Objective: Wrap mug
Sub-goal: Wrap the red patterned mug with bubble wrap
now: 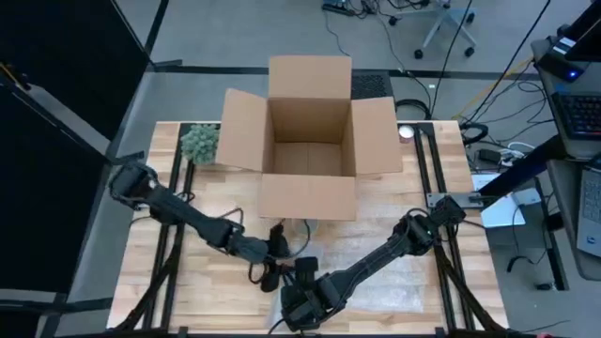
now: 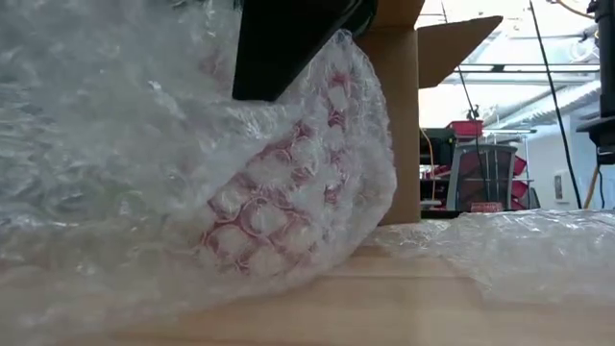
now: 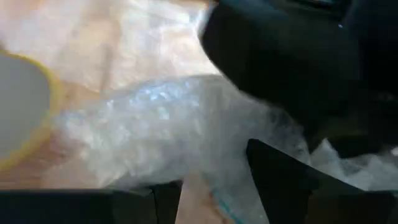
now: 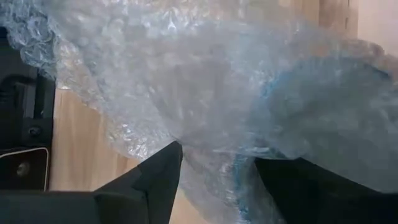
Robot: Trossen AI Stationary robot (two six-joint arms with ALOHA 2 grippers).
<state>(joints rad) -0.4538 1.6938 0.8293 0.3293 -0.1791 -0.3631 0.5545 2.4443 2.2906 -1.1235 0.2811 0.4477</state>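
Wooden table (image 1: 169, 282), near edge: both arms over bubble wrap (image 2: 288, 192).

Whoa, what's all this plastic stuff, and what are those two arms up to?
Two robot arms are wrapping a mug in bubble wrap at the near edge of the wooden table. The left gripper and right gripper meet over the bundle there. The reddish mug shows through the wrap, mostly covered. An open cardboard box waits behind.
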